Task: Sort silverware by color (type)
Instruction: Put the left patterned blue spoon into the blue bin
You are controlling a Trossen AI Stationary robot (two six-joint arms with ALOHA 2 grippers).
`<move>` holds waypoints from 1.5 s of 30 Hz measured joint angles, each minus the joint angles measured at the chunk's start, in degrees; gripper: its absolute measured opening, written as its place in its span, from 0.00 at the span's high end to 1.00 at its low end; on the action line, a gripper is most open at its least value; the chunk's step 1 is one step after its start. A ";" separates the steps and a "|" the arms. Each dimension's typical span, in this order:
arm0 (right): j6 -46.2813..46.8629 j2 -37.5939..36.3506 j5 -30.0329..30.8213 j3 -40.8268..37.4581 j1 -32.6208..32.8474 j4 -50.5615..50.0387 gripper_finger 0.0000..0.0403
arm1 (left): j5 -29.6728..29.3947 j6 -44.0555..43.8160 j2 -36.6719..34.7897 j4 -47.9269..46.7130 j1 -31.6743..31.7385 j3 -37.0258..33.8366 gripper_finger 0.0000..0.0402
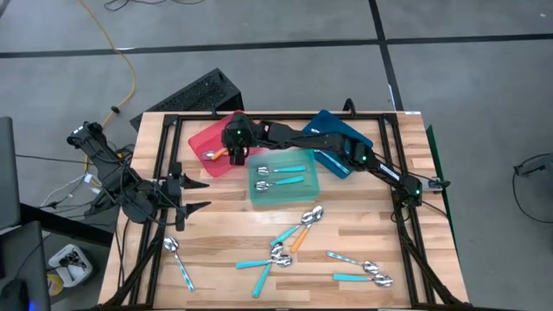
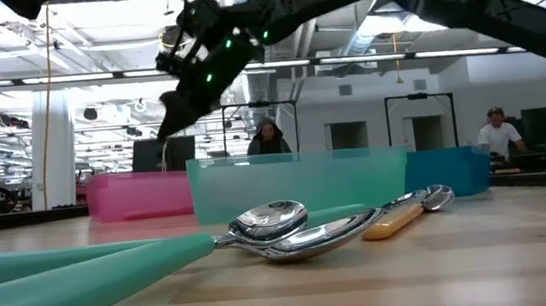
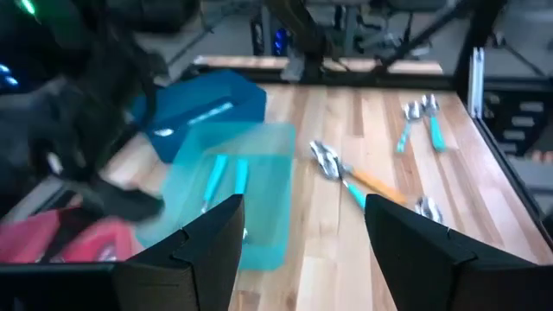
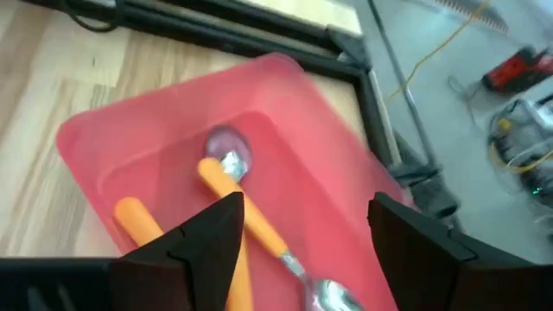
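Silverware [image 1: 294, 238]: light, stiff, slick spoons; grip mid-handle, not shiny bowl. Right gripper [image 4: 298, 233] over red tray [image 4: 346, 138], jaws released, empty. Left gripper [image 3: 298, 229] parked at worktop [image 1: 216, 259] edge, jaws released.

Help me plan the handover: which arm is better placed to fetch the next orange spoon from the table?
Neither clearly: the right gripper hangs open over the red tray, well away from the orange-handled spoon on the table; the left gripper is about as far off.

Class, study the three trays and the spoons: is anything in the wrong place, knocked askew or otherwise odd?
Nothing is missorted: orange spoons lie in the red tray, teal spoons in the teal tray. The blue tray sits skewed. An orange-handled spoon waits among loose teal ones on the table.
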 joint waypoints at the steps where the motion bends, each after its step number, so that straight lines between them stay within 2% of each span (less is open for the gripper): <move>1: -1.32 -1.11 0.04 0.02 0.07 -1.19 0.33 | 0.76 -0.41 0.01 -0.92 0.01 0.00 0.44; 8: -5.01 -15.67 0.47 0.14 0.39 -18.90 0.33 | 7.85 -5.57 0.28 -8.22 0.02 0.00 0.44; 12: -4.28 -23.26 0.63 0.13 0.92 -25.44 0.33 | 17.93 -6.16 3.11 -10.13 0.01 0.00 0.44; 19: 0.23 -32.78 0.50 0.13 2.28 -31.53 0.33 | 40.12 -6.04 16.07 -10.39 -0.69 0.00 0.44; 22: 1.68 -34.82 0.52 0.11 3.10 -32.25 0.33 | 46.56 -5.96 22.19 -10.39 -1.73 0.00 0.44; 25: 1.97 -35.43 0.50 0.12 4.25 -32.11 0.33 | 50.39 -6.38 27.19 -10.42 -3.19 0.00 0.44; 32: 0.45 -35.54 0.37 -0.13 5.29 -32.98 0.33 | 53.57 -7.63 34.26 -10.69 -7.40 0.00 0.44; 39: 0.49 -35.36 0.37 -1.38 5.13 -35.43 0.33 | 52.91 -10.55 34.32 -12.57 -11.37 0.00 0.44; 45: 0.82 -35.43 0.37 -1.34 5.16 -35.41 0.33 | 51.02 -7.10 34.32 -15.12 -16.37 0.00 0.44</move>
